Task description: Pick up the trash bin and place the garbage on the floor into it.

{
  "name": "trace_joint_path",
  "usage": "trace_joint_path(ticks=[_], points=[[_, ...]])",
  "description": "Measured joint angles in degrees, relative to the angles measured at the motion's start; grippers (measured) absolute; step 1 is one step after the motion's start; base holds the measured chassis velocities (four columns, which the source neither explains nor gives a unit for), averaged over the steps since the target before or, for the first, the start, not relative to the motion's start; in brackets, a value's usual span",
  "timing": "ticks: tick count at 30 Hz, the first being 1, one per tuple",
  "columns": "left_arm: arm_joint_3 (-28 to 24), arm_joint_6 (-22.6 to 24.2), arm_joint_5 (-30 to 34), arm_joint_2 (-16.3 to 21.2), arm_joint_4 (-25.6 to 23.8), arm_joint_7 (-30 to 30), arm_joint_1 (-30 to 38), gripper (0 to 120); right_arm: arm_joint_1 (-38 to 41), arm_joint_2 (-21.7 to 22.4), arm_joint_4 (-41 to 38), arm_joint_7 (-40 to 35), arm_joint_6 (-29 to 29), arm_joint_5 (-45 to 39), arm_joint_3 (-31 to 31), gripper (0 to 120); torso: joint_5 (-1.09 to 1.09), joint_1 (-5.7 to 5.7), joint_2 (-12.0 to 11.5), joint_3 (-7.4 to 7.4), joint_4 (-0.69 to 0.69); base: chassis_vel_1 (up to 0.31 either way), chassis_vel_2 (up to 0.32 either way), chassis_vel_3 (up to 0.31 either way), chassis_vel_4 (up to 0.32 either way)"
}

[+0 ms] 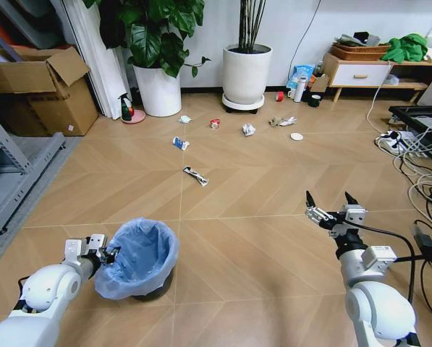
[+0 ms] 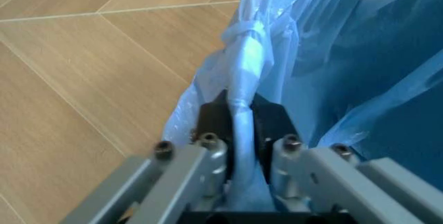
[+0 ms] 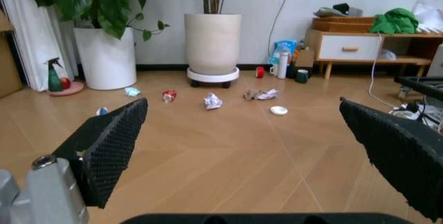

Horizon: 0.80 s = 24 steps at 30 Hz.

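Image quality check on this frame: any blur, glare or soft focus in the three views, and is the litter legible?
Head view: even light, litter legible on the floor. Left wrist view: left claw and trash bin liner soft, too close. Right wrist view: right claw pads dark, room sharp.

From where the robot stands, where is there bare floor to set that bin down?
Bare floor lies between the trash bin, gripped by the left pincer, and the open right pincer. Garbage crowds the strip toward the plant pots; cables crowd the right.
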State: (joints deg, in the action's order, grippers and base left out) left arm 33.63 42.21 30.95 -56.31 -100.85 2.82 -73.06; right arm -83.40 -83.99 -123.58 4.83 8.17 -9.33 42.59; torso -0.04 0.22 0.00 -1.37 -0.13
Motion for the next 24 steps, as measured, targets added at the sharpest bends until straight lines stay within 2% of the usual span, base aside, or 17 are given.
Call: trace_joint_path(ticks=[3, 8, 13, 16, 17, 20, 23, 24], points=[[0.0, -0.01, 0.29, -0.13, -0.02, 0.03, -0.01, 0, 0.05, -0.01, 0.01, -0.09, 0.0, -0.06, 0.01, 100, 0.0, 0.0, 0.0, 0.0, 0.0, 0.0, 0.0, 0.0, 0.0], [0.23, -0.02, 1.58, -0.74, -1.45, -0.22, -0.51, 0, 0.11, 0.02, 0.01, -0.27, 0.08, -0.36, 0.28, 100, -0.01, 0.0, 0.0, 0.0, 0.0, 0.0, 0.0, 0.0, 0.0], [1.68, -0.44, 4.75, -1.97, -4.79, -1.94, -1.02, 0, 0.42, 0.38, -0.63, -1.07, 1.22, -1.98, 0.91, 100, 0.0, 0.0, 0.0, 0.0, 0.0, 0.0, 0.0, 0.0, 0.0], [3.4, -2.45, 7.68, -3.46, -8.78, -3.28, -1.57, 0, 1.1, 0.57, -1.22, -1.97, 2.51, -3.63, 1.13, 100, 0.01, 0.0, 0.0, 0.0, 0.0, 0.0, 0.0, 0.0, 0.0], [3.4, -2.45, 7.68, -3.46, -8.78, -3.28, -1.57, 0, 1.1, 0.57, -1.22, -1.97, 2.51, -3.63, 1.13, 100, 0.01, 0.0, 0.0, 0.0, 0.0, 0.0, 0.0, 0.0, 0.0], [3.99, -4.14, 9.21, -5.54, -13.56, -6.98, -2.41, 0, 1.62, 0.53, -1.71, -2.17, 3.2, -4.76, 1.02, 100, 0.02, 0.0, 0.0, 0.0, -0.01, 0.0, 0.0, 0.0, 0.0], [3.92, -6.18, 6.62, -7.86, -17.35, -12.32, -3.63, 0, 1.81, 0.52, -1.9, -2.23, 3.27, -4.38, 1.02, 100, 0.0, 0.0, 0.0, 0.0, 0.0, 0.0, 0.0, 0.0, 0.0], [3.92, -6.18, 6.62, -7.86, -17.35, -12.32, -3.63, 0, 1.81, 0.52, -1.9, -2.23, 3.27, -4.38, 1.02, 100, 0.0, 0.0, 0.0, 0.0, 0.0, 0.0, 0.0, 0.0, 0.0]])
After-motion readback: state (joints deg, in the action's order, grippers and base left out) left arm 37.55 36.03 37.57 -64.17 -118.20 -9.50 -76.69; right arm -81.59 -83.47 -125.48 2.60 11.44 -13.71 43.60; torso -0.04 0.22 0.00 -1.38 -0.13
